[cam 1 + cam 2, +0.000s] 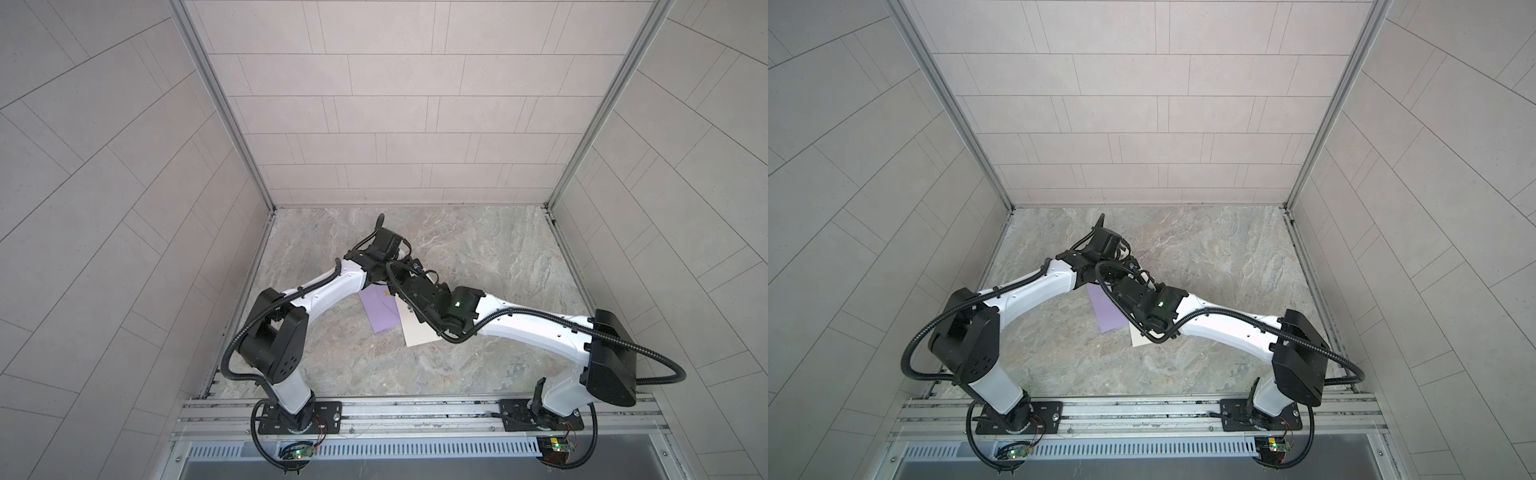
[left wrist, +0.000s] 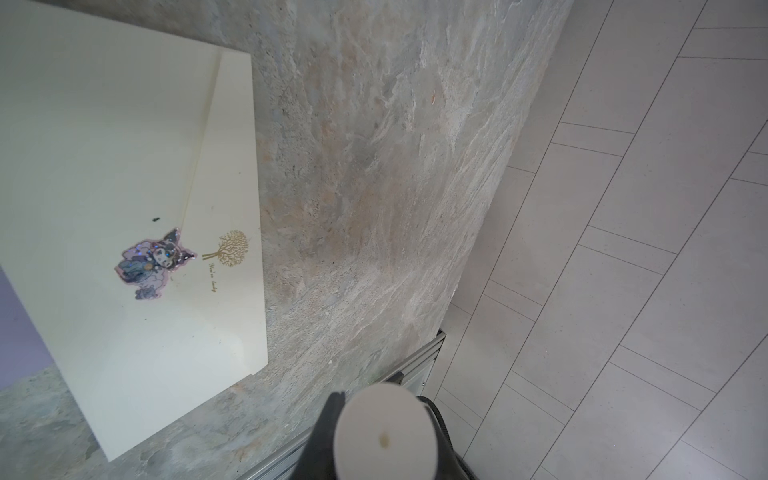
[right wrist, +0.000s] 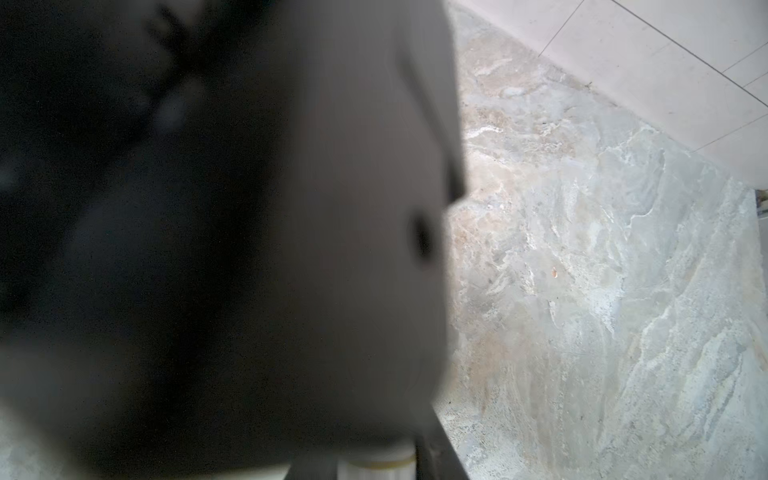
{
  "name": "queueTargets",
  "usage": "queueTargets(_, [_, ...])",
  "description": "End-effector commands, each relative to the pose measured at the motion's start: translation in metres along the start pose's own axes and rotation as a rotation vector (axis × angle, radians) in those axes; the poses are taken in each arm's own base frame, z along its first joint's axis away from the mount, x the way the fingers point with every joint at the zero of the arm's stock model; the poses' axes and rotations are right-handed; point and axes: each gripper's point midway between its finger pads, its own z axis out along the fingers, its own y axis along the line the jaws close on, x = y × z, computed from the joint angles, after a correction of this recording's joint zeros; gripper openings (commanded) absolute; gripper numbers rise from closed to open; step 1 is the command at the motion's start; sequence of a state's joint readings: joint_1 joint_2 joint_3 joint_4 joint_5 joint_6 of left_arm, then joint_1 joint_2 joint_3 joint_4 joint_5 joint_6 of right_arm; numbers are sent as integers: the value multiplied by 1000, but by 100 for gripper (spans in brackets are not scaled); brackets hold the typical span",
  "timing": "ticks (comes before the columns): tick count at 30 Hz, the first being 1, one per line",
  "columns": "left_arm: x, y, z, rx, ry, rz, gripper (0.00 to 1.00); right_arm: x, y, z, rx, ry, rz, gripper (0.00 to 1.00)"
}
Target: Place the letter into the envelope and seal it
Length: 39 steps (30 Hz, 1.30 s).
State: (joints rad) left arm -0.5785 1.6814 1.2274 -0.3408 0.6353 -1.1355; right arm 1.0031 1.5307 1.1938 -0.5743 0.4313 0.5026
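Observation:
A cream envelope lies flat on the stone table, its flap edge running down to a cartoon sticker beside a gold tree print. In both top views it shows as a white sheet. A purple paper lies beside it and partly under it; I cannot tell whether this is the letter. My left gripper is shut on a white cylinder. My right gripper is shut on a white cylinder, and a blurred grey body fills most of that view.
Both wrists meet over the far end of the papers and hide the grippers in both top views. Tiled walls close in the stone table on three sides. A metal rail with the arm bases runs along the front.

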Motion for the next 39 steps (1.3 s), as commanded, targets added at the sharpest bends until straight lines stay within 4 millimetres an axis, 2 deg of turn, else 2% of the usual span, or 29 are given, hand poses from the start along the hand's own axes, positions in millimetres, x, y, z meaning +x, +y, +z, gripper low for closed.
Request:
queueTargets(1, [-23,-11,-13,-13,-110,57,0,-5,4,-19,-219,8,75,27])
queueTargets(2, [-22,-13,-15,-6,-110,79,0,-9,5,-22,-310,1,132,37])
queueTargets(4, [-20,-17,-18,7,-109,118,0,-16,1,-30,-481,-10,249,48])
queueTargets(6, [-16,-21,-22,20,-98,156,0,-22,-11,-35,-615,-30,372,52])
queueTargets(9, [-10,-23,-25,33,-81,180,0,-23,-29,-41,-726,-51,468,53])
queueTargets(12, [-6,-25,-25,39,-70,192,0,-21,-33,-46,-789,-54,478,54])
queueTargets(17, [1,-32,-23,59,-52,222,0,-20,-17,-49,-901,-35,465,53])
queueTargets(27, [5,-49,-27,119,-49,227,0,-21,-2,-24,-905,8,477,51])
queueTargets(31, [4,-55,-30,144,-61,220,0,-19,-2,-15,-879,24,486,42])
queueTargets(33, [3,-55,-30,145,-65,217,0,-19,-4,-12,-870,22,500,27])
queueTargets(35, [2,-55,-30,142,-68,212,0,-18,-7,-10,-841,20,508,16])
queueTargets(39, [3,-49,-26,122,-56,184,0,-13,-21,-3,-696,24,481,8])
